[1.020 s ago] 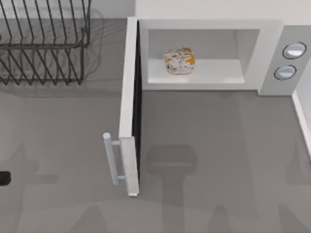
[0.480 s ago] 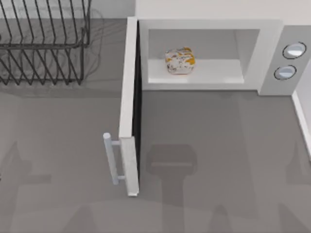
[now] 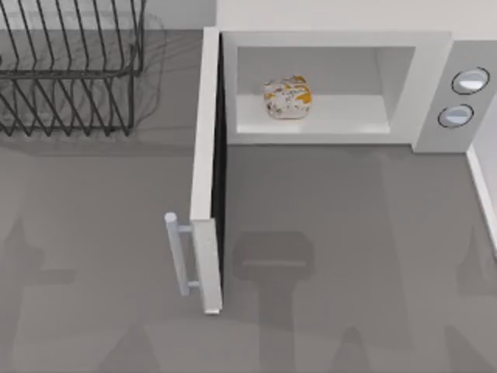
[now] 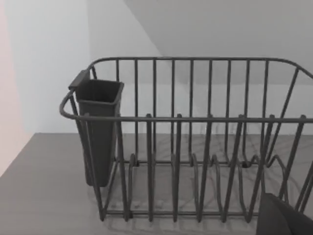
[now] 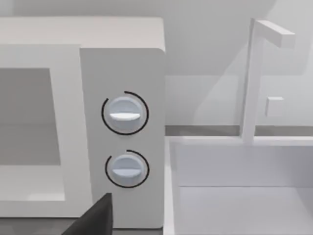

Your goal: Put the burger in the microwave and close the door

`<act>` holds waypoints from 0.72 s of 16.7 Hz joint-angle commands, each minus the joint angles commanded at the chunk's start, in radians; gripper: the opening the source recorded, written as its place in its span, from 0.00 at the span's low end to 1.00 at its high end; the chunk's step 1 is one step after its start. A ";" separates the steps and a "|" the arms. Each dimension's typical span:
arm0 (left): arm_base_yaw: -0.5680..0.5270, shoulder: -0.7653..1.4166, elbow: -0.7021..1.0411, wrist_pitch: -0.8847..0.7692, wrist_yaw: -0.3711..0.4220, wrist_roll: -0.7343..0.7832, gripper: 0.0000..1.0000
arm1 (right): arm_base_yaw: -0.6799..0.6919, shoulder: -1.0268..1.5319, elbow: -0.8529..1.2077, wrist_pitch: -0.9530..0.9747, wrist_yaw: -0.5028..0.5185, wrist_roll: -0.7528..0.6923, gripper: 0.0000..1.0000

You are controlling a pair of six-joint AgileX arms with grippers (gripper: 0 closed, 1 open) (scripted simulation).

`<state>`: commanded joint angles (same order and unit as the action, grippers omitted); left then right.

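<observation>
The burger (image 3: 286,98) sits inside the microwave (image 3: 334,47) — door (image 3: 206,179) apparently wide open.

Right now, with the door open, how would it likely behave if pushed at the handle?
The door looks like a stiff flat panel, so it should swing rather than flex. It joins the microwave at one edge, so it likely pivots shut. Its bar handle sits far from there, so light force probably suffices.

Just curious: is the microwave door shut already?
No, the door stands swung wide open, and the burger sits in the microwave.
</observation>
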<state>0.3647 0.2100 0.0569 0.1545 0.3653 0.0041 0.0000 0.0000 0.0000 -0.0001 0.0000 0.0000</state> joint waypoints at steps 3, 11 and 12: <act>0.055 0.104 0.033 0.070 0.055 0.002 0.00 | 0.000 0.000 0.000 0.000 0.000 0.000 1.00; 0.092 0.145 0.041 0.100 0.093 0.003 0.00 | 0.000 0.000 0.000 0.000 0.000 0.000 1.00; 0.113 0.144 0.038 0.102 0.114 0.003 0.00 | 0.000 0.000 0.000 0.000 0.000 0.000 1.00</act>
<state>0.4778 0.3544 0.0948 0.2567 0.4798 0.0071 0.0000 0.0000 0.0000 -0.0001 0.0000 0.0000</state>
